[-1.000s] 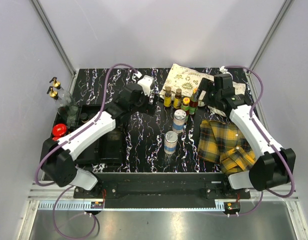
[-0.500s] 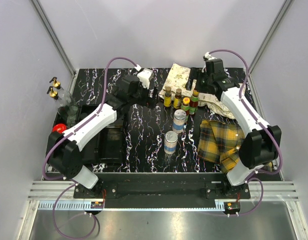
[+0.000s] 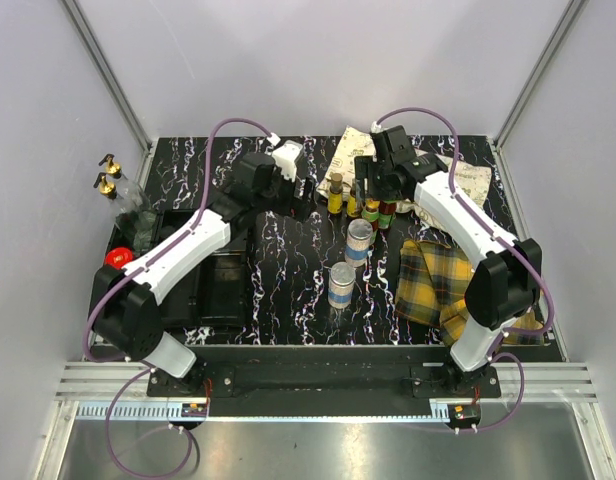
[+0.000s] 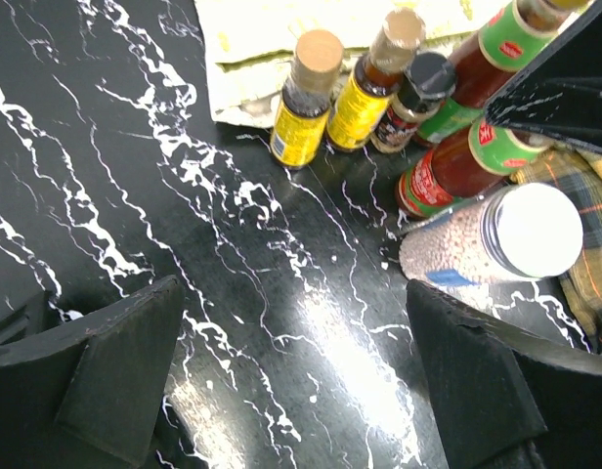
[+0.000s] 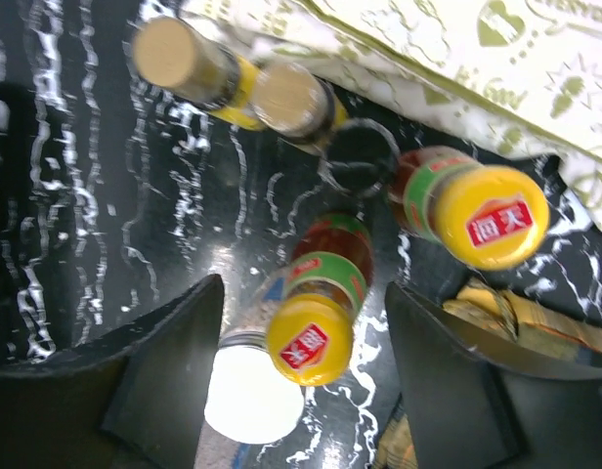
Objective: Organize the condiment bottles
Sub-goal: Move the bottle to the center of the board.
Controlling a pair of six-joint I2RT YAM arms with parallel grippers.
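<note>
The left claw [image 4: 293,291] is being held wide open over the black marbled worktop [image 4: 184,195], with nothing between its fingers. The right claw [image 5: 306,288] is closing but still mostly open, poised over the cluster of bottles at the back middle of the worktop. A yellow-capped sauce bottle [image 5: 311,337] is being straddled by its fingers, with a gap showing on either side. A second yellow-capped bottle [image 5: 475,217], a dark-capped little bottle [image 5: 358,156] and two tan-capped bottles [image 5: 179,57] are standing close by in the same cluster, beside a printed cloth [image 5: 457,59]. Two silver-lidded shakers [image 3: 359,240] are standing nearer the arms, one behind the other. A red-lidded jar [image 3: 116,258] is sitting at the left edge of the black tray [image 3: 218,290]; whether it is inside cannot be told. A checked cloth [image 3: 438,280] is lying at the right.
</note>
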